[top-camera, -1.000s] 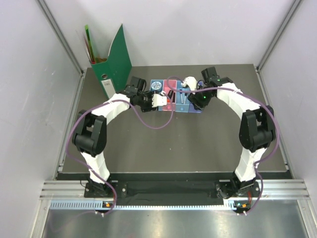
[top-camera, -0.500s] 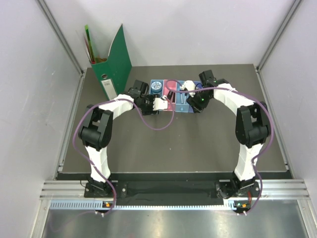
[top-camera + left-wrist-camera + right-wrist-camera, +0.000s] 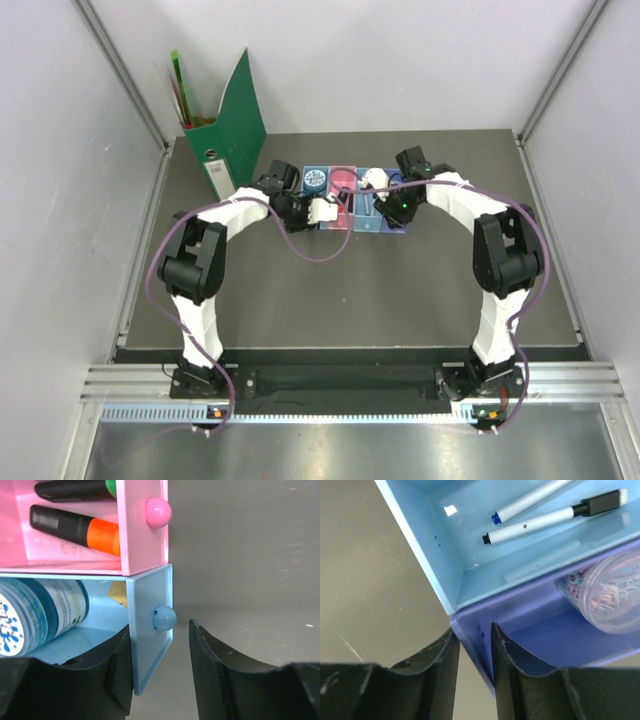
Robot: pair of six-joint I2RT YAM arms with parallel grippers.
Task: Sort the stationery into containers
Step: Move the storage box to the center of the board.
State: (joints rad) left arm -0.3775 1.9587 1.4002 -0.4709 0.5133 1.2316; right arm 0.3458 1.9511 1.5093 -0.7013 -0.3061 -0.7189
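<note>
Four trays stand in a row: blue (image 3: 316,178), pink (image 3: 343,180), light blue (image 3: 366,205) and purple (image 3: 397,215). My left gripper (image 3: 160,627) is open and straddles the blue tray's front wall (image 3: 145,600), one finger inside against it, the other clear of the knob (image 3: 164,617). A round bluish disc box (image 3: 35,615) lies in that tray. The pink tray (image 3: 145,545) holds an orange-and-black highlighter (image 3: 75,530) and a green-capped marker (image 3: 75,487). My right gripper (image 3: 473,628) is part closed around the purple tray's wall (image 3: 530,615). White pens (image 3: 535,497) lie in the light blue tray (image 3: 445,545).
A tall green file folder (image 3: 235,130) with coloured sheets stands at the back left of the table. A clear round box of coloured clips (image 3: 615,595) lies in the purple tray. Purple cables loop from both arms over the table in front of the trays.
My right gripper came down and left onto the purple tray and its jaws narrowed around the wall. My left gripper's jaws narrowed around the blue tray's front wall.
</note>
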